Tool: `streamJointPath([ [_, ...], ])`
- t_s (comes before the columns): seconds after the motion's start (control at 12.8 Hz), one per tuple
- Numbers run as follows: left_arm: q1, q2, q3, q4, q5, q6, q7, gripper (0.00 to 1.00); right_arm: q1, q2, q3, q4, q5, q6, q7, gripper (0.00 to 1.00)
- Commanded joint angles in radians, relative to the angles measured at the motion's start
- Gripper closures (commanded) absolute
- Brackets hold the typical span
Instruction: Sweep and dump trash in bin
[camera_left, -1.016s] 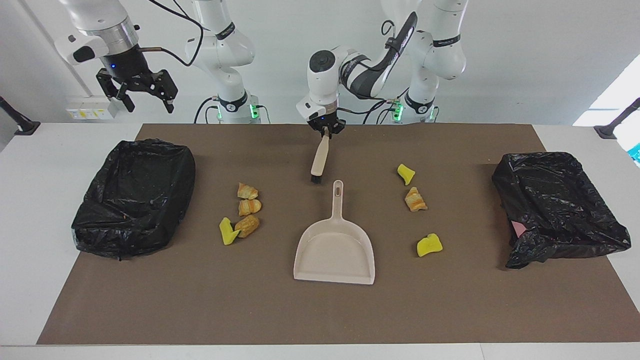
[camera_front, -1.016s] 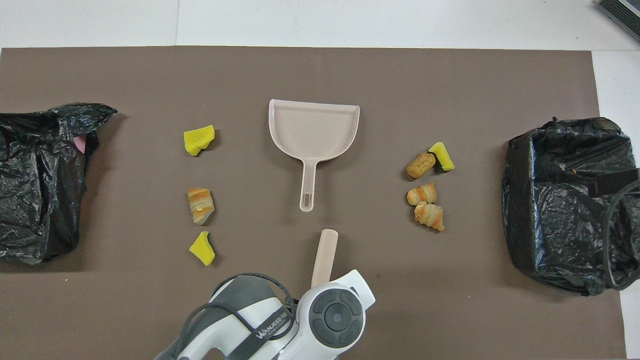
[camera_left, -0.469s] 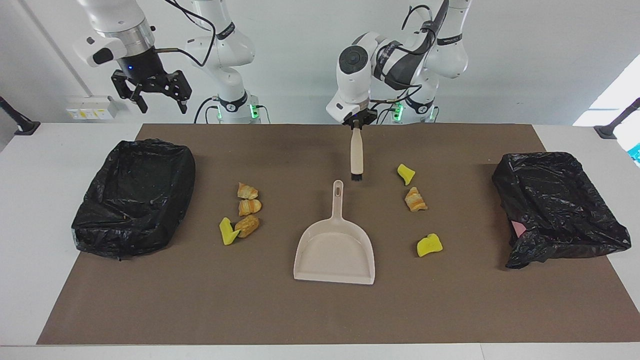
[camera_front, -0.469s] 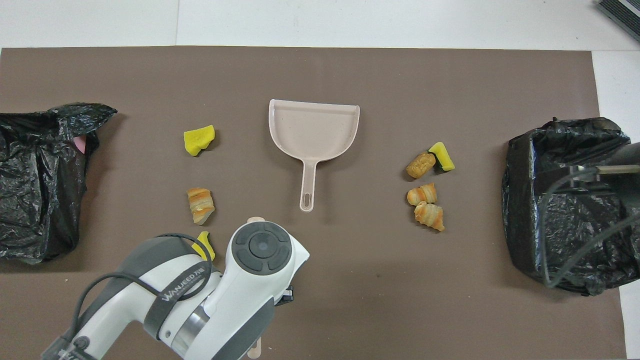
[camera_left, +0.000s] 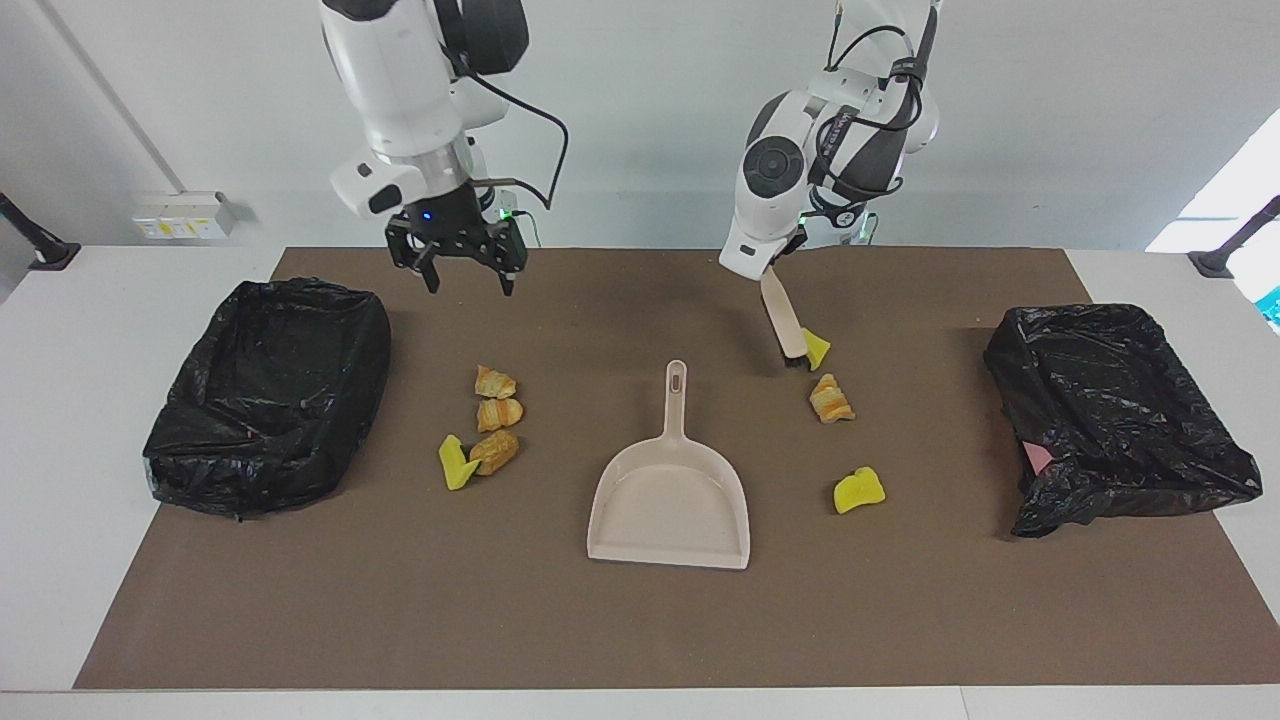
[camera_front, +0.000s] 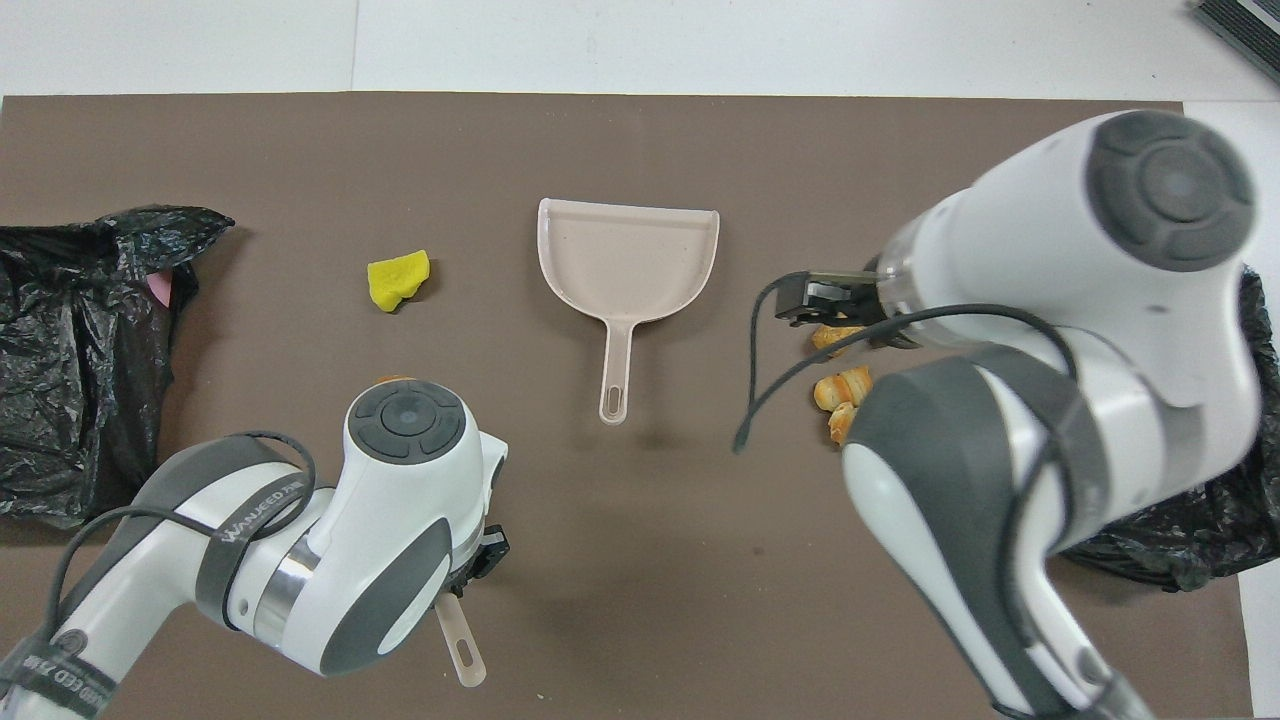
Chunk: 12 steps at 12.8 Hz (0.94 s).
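Facing view: I see left pincer (camera_left: 770, 268) gripping brush (camera_left: 783, 322) against yellow scrap (camera_left: 816, 348); right pincer (camera_left: 458, 272) open, raised.

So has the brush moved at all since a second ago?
Yes. The brush, held by the left gripper, has swung away from the dustpan handle toward the left arm's end, bristles now beside a yellow scrap.

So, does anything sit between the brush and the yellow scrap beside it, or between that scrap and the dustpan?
Nothing visible. The left end effector holds the brush with its bristles right beside the yellow scrap; only bare mat separates that scrap from the dustpan.
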Motion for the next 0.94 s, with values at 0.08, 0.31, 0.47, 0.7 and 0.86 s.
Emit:
streamJointPath([
  [0.08, 0.012, -0.133, -0.013, -0.184, 0.01, 0.081, -0.209, 1.0, 0.069, 0.148, -0.006, 0.045, 0.09, 0.136, 0.093, 0.0],
  [0.31, 0.062, -0.181, -0.013, -0.304, -0.007, 0.302, -0.224, 1.0, 0.129, 0.234, -0.006, 0.045, 0.106, 0.231, 0.13, 0.0],
  [0.47, 0.104, -0.159, -0.011, -0.303, -0.029, 0.417, -0.186, 1.0, 0.141, 0.291, -0.004, 0.045, 0.106, 0.29, 0.168, 0.0],
  [0.7, 0.204, -0.098, -0.011, -0.271, -0.071, 0.545, -0.022, 1.0, 0.189, 0.311, 0.016, 0.008, 0.11, 0.296, 0.161, 0.0],
  [0.86, 0.208, -0.063, -0.011, -0.226, -0.075, 0.568, 0.05, 1.0, 0.206, 0.3, 0.017, -0.009, 0.147, 0.275, 0.155, 0.0],
])
